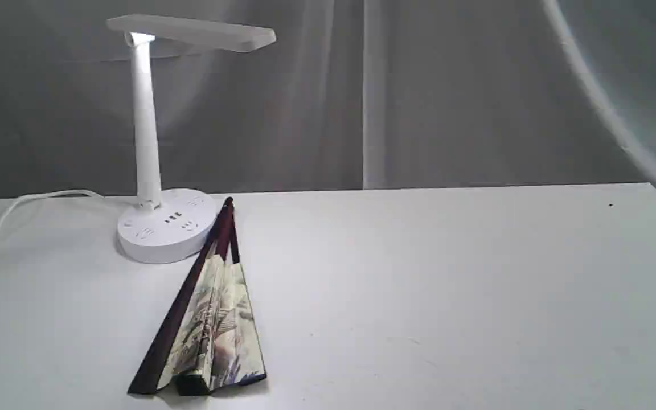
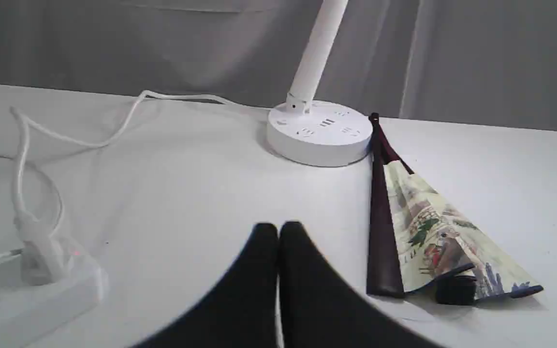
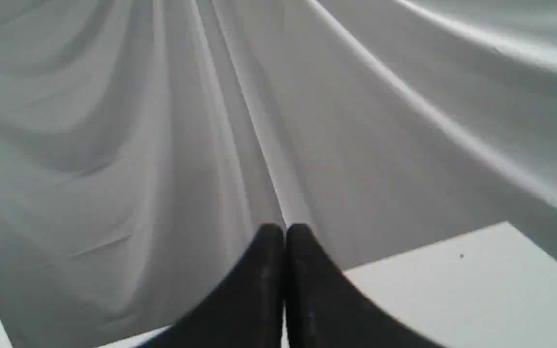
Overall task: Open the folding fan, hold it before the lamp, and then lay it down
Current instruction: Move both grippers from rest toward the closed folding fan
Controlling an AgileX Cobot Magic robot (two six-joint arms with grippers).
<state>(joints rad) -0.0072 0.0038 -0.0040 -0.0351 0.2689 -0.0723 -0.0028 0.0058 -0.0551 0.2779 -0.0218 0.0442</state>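
Closest to my lens, the black left pincer and right pincer are both pressed shut, empty. I see the pleated cream paper fan lying part-spread near the front edge of the white worktop. Its pivot is beside the round base of the white plastic desk lamp, probably staged for a short lift.

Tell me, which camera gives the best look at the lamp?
The exterior view: it shows the whole lamp, flat head, stem and round base. The left wrist view catches only the base and lower stem; the head is cut off. The right wrist view shows only a bit of the stem, curtain and a table corner.
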